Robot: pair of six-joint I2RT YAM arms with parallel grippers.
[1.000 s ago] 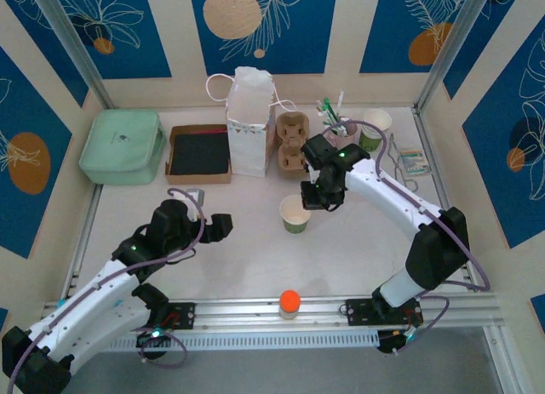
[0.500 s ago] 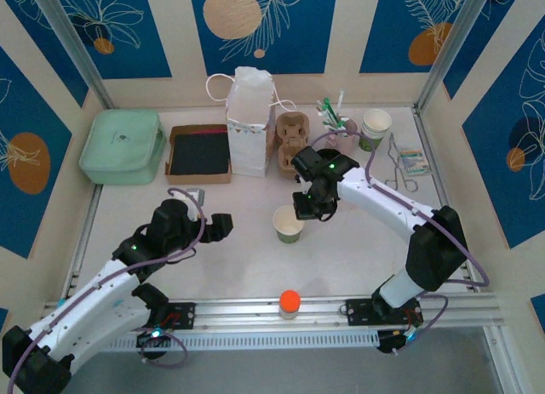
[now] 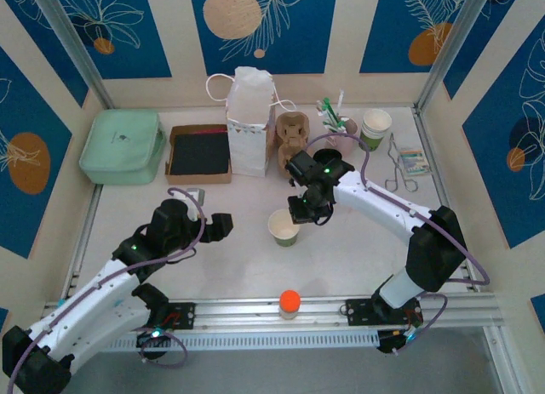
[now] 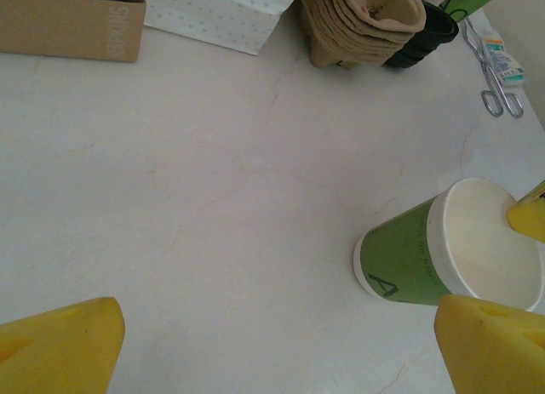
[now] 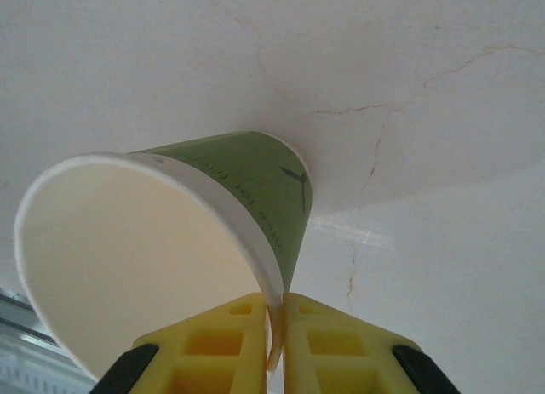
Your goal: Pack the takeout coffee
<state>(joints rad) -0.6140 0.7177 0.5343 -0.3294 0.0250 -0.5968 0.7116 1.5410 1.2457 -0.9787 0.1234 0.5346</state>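
In the top view the right tool (image 3: 305, 208) sits over a lidless paper cup (image 3: 283, 227) at the middle of the bench (image 3: 358, 249). The right wrist view shows the grip itself: both yellow fingers (image 5: 332, 343) are pressed on the cup's rim, and its inside is bare paper. The left tool (image 3: 223, 225) hangs at the left, jaws wide apart. At the far side stand a white paper bag (image 3: 249, 126), a pulp cup carrier (image 3: 290, 140), a stack of cups (image 3: 375, 124) and an open cardboard box (image 3: 198, 153) lined black. The left wrist view shows a black ridged thing (image 4: 419, 38) just right of the carrier. I cannot tell where the takeout coffee is.
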